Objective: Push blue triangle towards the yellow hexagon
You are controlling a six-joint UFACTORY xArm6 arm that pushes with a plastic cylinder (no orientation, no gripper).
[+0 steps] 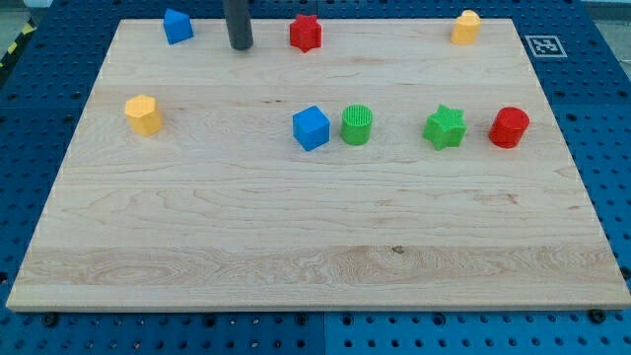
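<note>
The blue triangle (177,26) sits near the board's top edge at the view's upper left. The yellow hexagon (144,114) lies below it and slightly left, near the board's left edge, well apart from it. My tip (241,46) rests on the board near the top edge, to the right of the blue triangle with a small gap between them, and left of a red star (306,33). My tip touches no block.
A blue cube (311,127) and a green cylinder (357,125) stand side by side mid-board. A green star (445,127) and a red cylinder (510,127) lie to their right. A second yellow block (465,28) sits at the top right.
</note>
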